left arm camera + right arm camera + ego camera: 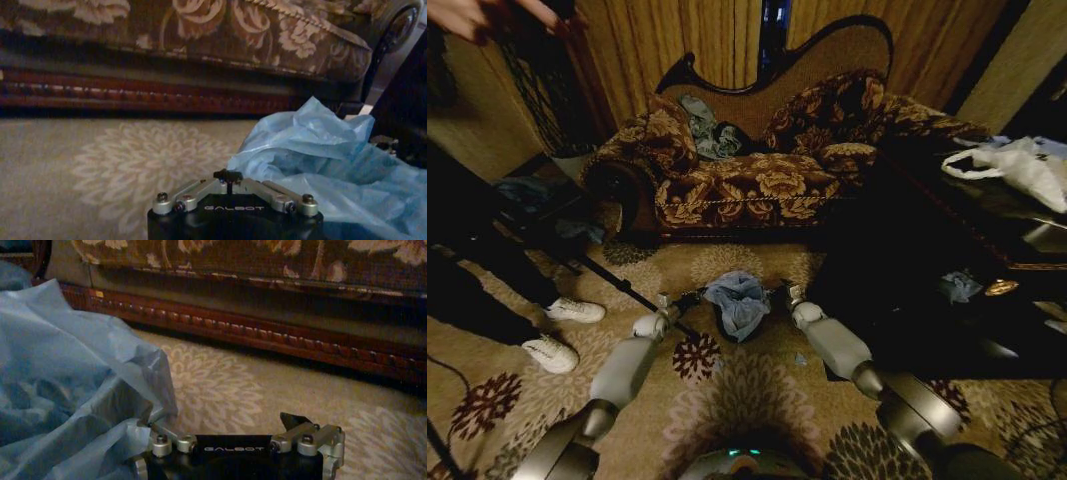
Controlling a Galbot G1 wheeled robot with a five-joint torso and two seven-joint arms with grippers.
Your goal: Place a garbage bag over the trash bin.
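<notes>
The garbage bag (739,300) is a crumpled pale blue film heaped on top of the trash bin (720,323), whose dark rim peeks out at its lower left on the carpet before the sofa. My left gripper (691,297) sits at the bag's left edge. In the left wrist view its fingertips (227,175) are shut together right beside the garbage bag (320,160); whether film is pinched is unclear. My right gripper (787,292) is at the bag's right edge, open, with one finger (152,426) against the garbage bag (67,370).
A floral sofa (757,180) stands close behind the bin. A dark low table (927,330) on the right carries a white plastic bag (1017,165) and a small blue scrap (960,287). A person's white shoes (552,352) and a thin pole (617,285) are on the left.
</notes>
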